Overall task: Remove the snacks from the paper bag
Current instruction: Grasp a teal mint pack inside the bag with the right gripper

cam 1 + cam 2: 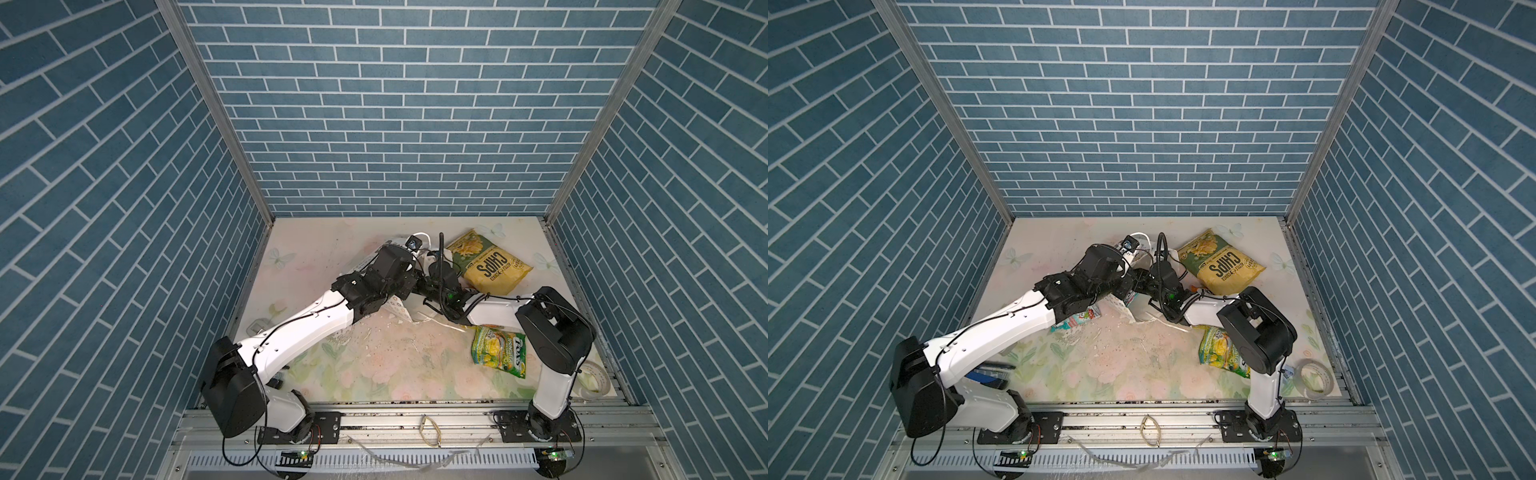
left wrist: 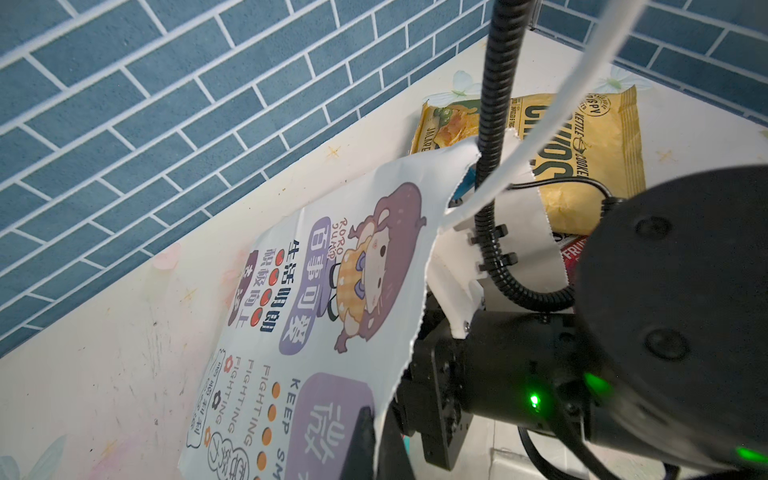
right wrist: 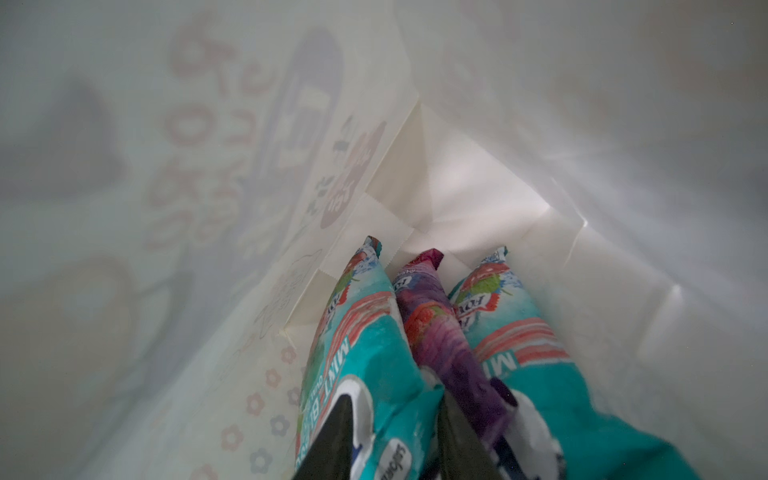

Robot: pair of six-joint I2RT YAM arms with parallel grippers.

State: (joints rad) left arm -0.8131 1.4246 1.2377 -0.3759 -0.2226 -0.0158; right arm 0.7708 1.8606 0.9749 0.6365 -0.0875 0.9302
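The paper bag (image 1: 397,311) sits near the middle of the desk (image 1: 365,374), largely covered in both top views by your two arms. Your left jaws are clenched on its paper edge. The cartoon-printed outer wall faces the left wrist camera, and a white handle (image 2: 540,120) runs past it. Your right jaws are down inside the bag, closing on a teal pouch (image 3: 374,365). A purple pouch (image 3: 436,328) lies just beside it, and a second teal pouch (image 3: 519,332) touches the purple one on its other side. All three rest against the bag's plain white inside. Outside, the CHIPS bag (image 1: 486,262) lies flat at about 2 to 3 o'clock from the paper bag. A green-yellow pouch (image 1: 498,351) lies at about 4 o'clock, beside your right arm's elbow. In a top view a third teal pouch (image 1: 1077,320) shows from under your left arm at about 8 o'clock. A tape roll (image 1: 1314,380) rests at the desk's 4 o'clock corner.
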